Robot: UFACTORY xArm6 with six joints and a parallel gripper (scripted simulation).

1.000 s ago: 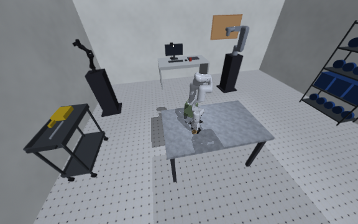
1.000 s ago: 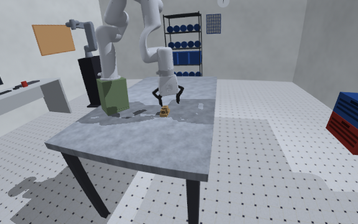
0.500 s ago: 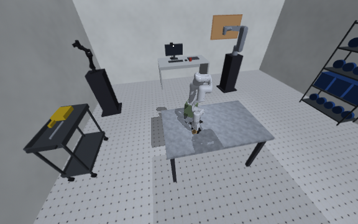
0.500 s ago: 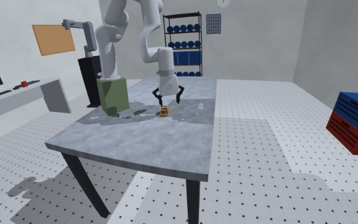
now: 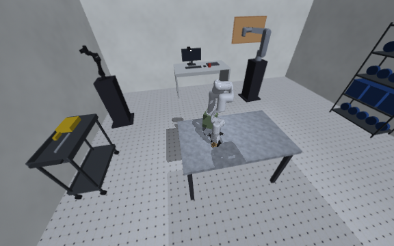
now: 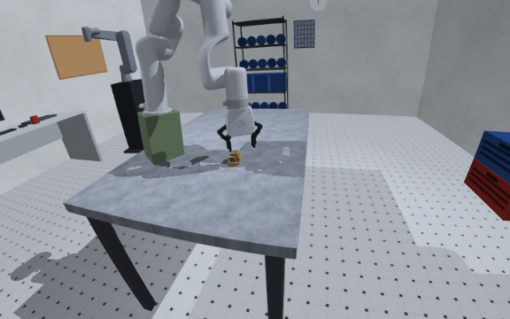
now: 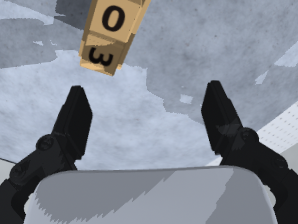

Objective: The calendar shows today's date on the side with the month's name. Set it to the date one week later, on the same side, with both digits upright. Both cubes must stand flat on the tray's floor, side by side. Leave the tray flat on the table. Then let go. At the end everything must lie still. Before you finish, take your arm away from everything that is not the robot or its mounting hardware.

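The small tan wooden calendar (image 6: 235, 159) stands on the grey table, left of the middle. In the wrist view it sits at the upper left. One cube face shows a black 0 (image 7: 112, 19). The face next to it, nearer me, shows a 3 (image 7: 101, 58) that lies on its side from here. The tray and the month's name are too small to make out. My gripper (image 7: 146, 97) hangs just above the table, beside the calendar, wide open and empty. It also shows in the exterior view (image 6: 239, 143) and the top view (image 5: 215, 141).
The arm's green base block (image 6: 161, 136) stands on the table left of the calendar. Off the table are a desk with a monitor (image 5: 191, 55), a black cart (image 5: 68, 150), two other robot arms on pedestals and a shelf rack (image 5: 385, 82).
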